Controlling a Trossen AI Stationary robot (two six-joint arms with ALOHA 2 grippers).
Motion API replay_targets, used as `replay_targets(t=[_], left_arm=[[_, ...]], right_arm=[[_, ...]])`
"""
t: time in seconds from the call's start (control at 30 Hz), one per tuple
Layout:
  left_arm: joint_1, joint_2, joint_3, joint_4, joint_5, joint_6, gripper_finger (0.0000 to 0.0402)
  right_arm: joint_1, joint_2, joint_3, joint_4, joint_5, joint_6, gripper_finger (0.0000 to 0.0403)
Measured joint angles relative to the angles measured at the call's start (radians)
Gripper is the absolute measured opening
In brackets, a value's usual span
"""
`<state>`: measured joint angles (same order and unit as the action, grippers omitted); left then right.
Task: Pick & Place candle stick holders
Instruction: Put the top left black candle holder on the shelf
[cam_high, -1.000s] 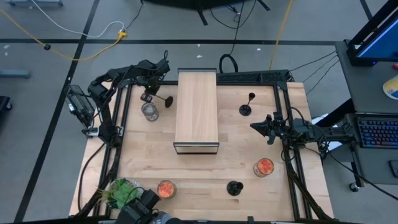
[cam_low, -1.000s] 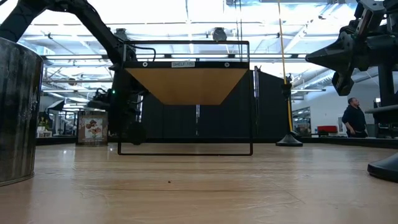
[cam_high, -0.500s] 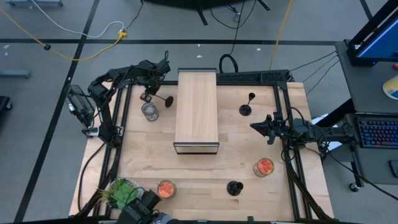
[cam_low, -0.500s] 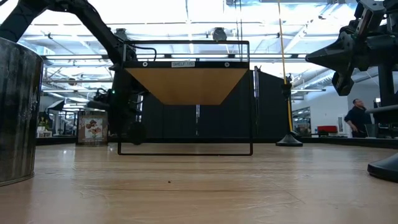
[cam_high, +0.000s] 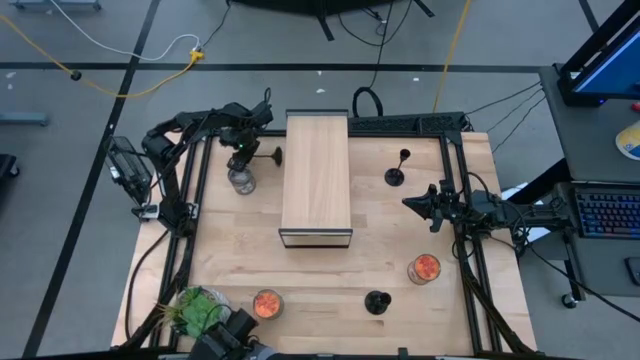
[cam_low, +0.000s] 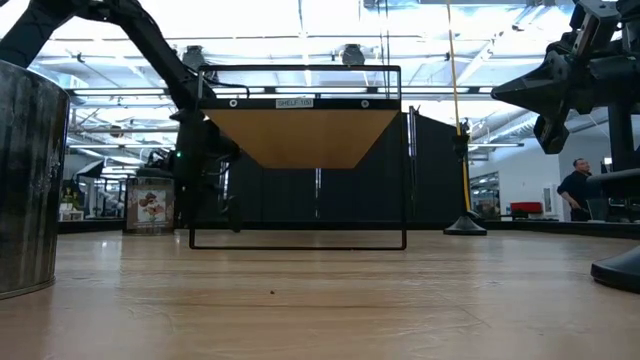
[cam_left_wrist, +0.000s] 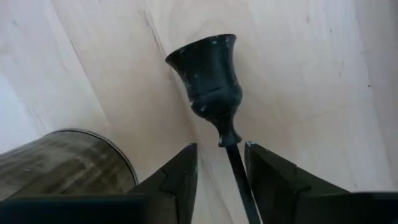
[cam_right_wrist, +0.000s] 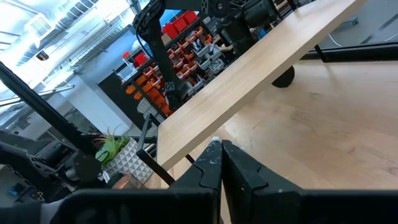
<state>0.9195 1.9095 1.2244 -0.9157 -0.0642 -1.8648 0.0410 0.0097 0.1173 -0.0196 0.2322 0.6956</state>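
Black candlestick holder (cam_left_wrist: 211, 78), small cup on thin stem, base (cam_high: 274, 156) tipped sideways near desk (cam_high: 330, 275) far-left corner, beside the wooden shelf (cam_high: 316, 175). Left hand (cam_high: 243, 152) has its stem loose between open fingers, arm reaching in from far-left edge. Right hand (cam_high: 412, 203) fingers pressed together, hovering near right edge.

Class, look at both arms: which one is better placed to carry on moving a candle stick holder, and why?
Probably the left. The left gripper has the stem of a candle stick holder between its fingers, beside the shelf. The right gripper, shut and empty, waits at the table's right edge, apart from the upright holder.
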Motion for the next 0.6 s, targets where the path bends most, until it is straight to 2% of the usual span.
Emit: replay_targets(t=[0.1, 0.17, 0.37, 0.6], left_arm=[[0.000, -0.001, -0.003, 0.011, -0.007, 0.001, 0.0139], [-0.001, -0.002, -0.003, 0.019, -0.023, 0.005, 0.0122], [-0.002, -0.002, -0.002, 0.048, -0.056, 0.077, 0.0020], [-0.005, -0.004, -0.003, 0.074, -0.097, 0.142, 0.0017]], right_arm=[[0.000, 0.000, 0.000, 0.000, 0.001, 0.000, 0.0000], [0.000, 0.000, 0.000, 0.000, 0.001, 0.000, 0.0000], [0.000, 0.000, 0.000, 0.000, 0.001, 0.000, 0.0000], [0.000, 0.000, 0.000, 0.000, 0.000, 0.000, 0.0000]])
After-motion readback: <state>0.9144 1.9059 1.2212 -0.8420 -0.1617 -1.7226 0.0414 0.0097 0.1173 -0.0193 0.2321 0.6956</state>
